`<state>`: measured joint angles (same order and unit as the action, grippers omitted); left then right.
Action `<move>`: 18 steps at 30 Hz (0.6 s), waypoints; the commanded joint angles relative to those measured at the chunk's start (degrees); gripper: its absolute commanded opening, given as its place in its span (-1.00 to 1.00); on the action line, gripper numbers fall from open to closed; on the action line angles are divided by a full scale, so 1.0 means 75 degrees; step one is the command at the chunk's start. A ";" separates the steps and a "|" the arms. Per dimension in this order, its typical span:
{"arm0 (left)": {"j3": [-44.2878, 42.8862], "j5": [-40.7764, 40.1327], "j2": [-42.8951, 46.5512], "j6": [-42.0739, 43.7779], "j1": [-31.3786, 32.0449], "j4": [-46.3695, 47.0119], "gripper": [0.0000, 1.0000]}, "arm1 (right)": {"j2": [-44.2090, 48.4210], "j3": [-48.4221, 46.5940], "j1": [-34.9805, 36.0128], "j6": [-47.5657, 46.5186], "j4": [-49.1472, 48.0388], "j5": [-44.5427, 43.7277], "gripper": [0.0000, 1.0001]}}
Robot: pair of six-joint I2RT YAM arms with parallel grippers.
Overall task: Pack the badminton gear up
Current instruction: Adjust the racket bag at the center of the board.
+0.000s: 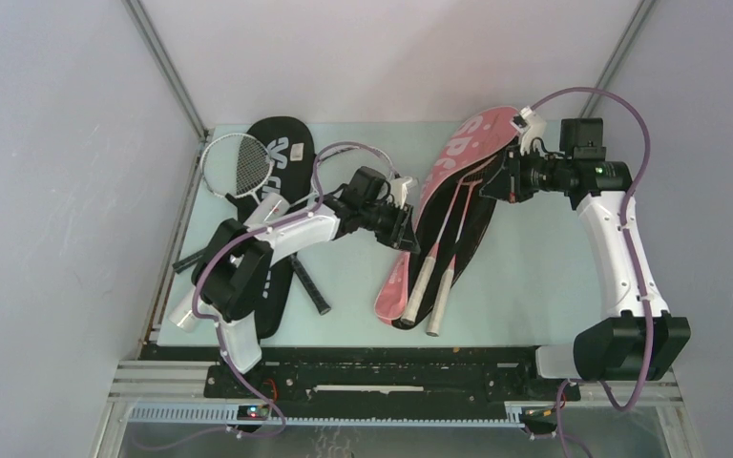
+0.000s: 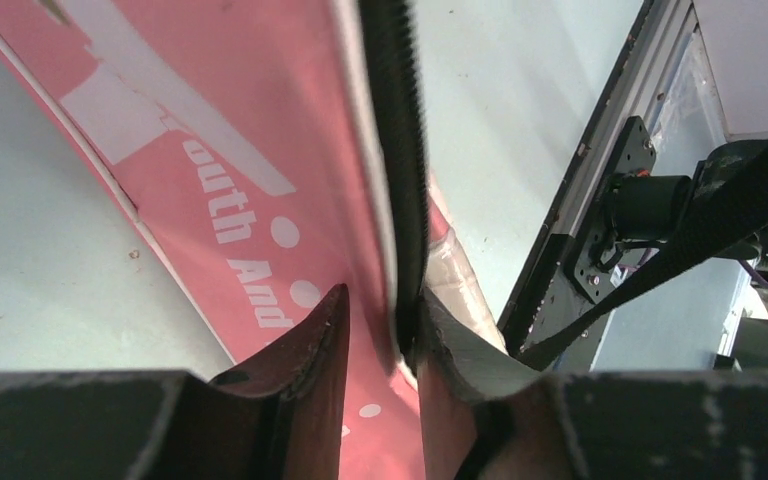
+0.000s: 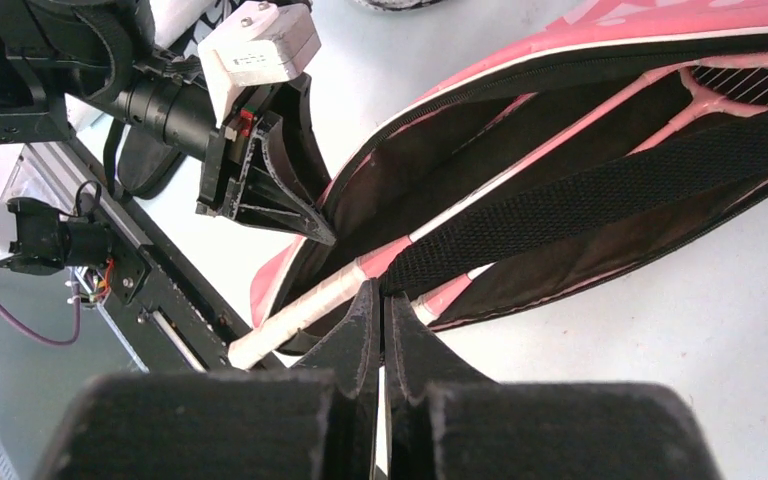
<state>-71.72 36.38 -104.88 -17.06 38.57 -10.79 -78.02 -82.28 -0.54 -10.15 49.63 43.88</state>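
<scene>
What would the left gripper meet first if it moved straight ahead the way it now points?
The pink racket cover: its black-trimmed edge sits between the left gripper's parted fingers, so it would probably press into that edge almost at once. How far in the edge reaches is unclear.

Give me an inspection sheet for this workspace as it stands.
Surface: pale green table, no spills seen.
Job's things: pink cover open, rackets inside with handles sticking out; white racket on black cover; tube at the left edge.
Clutter: nothing seen.
Grippers: left gripper open around the pink cover's black edge; right gripper shut on strap.
Cables: purple cables loop off both arms.
Surroundings: white walls, metal frame.
</scene>
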 commanded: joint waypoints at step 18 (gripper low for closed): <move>-0.1240 0.0736 0.0239 0.1187 -0.0162 -0.1568 -0.47 | 0.0198 -0.1872 0.0636 0.0295 -0.0125 0.0296 -1.00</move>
<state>-78.13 39.72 -104.88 -12.95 37.95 -19.68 -77.97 -92.58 2.79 -10.11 52.62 45.34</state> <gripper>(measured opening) 0.232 0.008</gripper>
